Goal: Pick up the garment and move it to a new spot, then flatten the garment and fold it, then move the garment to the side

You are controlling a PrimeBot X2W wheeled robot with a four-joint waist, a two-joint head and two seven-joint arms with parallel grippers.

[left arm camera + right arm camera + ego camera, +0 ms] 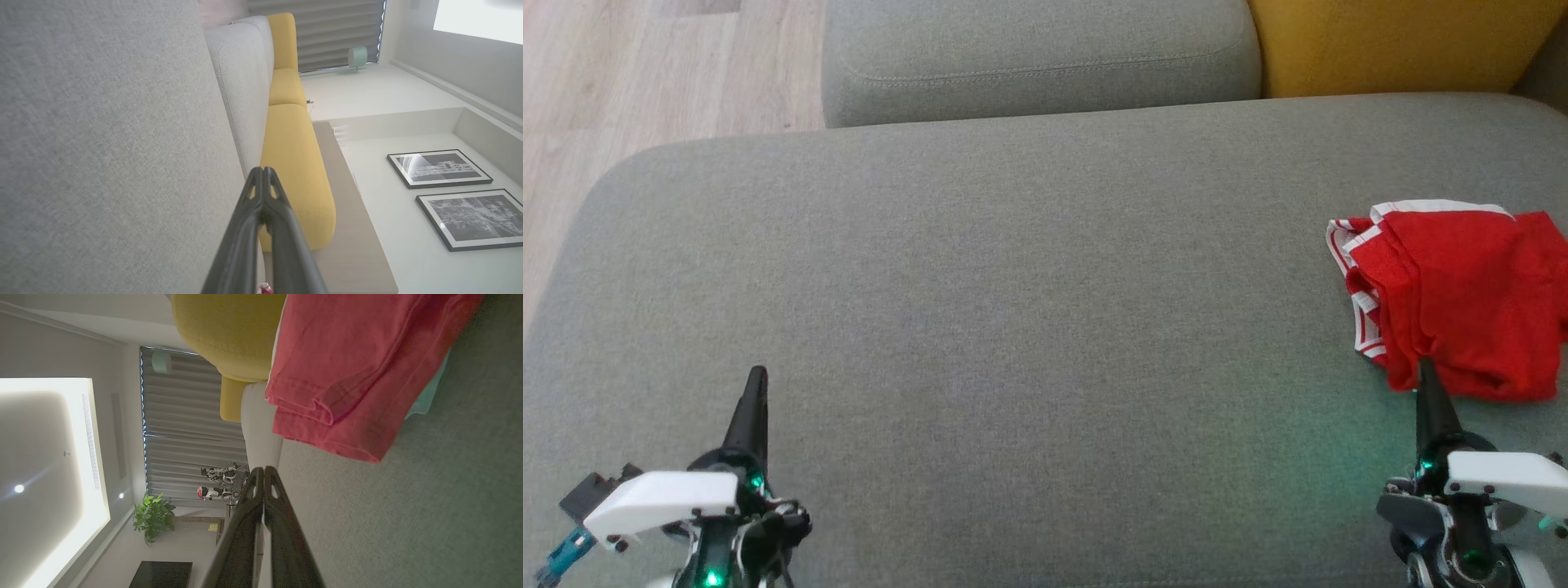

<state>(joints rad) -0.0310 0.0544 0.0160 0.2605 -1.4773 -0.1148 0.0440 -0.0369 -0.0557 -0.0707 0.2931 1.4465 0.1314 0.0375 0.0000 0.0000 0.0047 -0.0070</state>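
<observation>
Garment (1454, 294): red shorts with white-striped trim (folded into a compact, layered bundle), lying on the grey sofa seat (1013, 269) toward its right side. Left end effector (756, 374): fingers pressed together, holding nothing, over the seat's near left part, well apart from the garment. Right end effector (1424, 365): fingers likewise pressed together, holding nothing, tips near the garment's near hem.

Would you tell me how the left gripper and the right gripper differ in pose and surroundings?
The right gripper points at the red garment, at its near edge; the left gripper points across bare grey cushion, far from it. The left gripper leans rightward in the head view, the right gripper leftward. Both are shut and empty.
</observation>
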